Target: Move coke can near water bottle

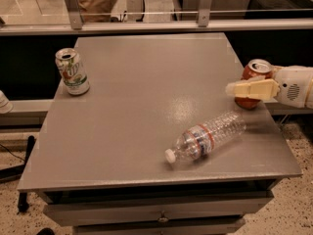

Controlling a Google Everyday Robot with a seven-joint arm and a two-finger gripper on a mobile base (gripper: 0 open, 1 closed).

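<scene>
Gripper is open at coke can, near bottom end of water bottle, at tabletop edge. Pick-up not done yet. To do: grip can, bring it closer, let go

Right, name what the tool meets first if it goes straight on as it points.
The tool, at the right edge beside the coke can, points left across the table. The way looks free up to the white and green can at the far left, though depth is unclear.

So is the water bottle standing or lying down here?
Lying on its side: the water bottle rests lengthwise on the table, cap toward the front edge. The gripper is at the coke can, far right.
</scene>
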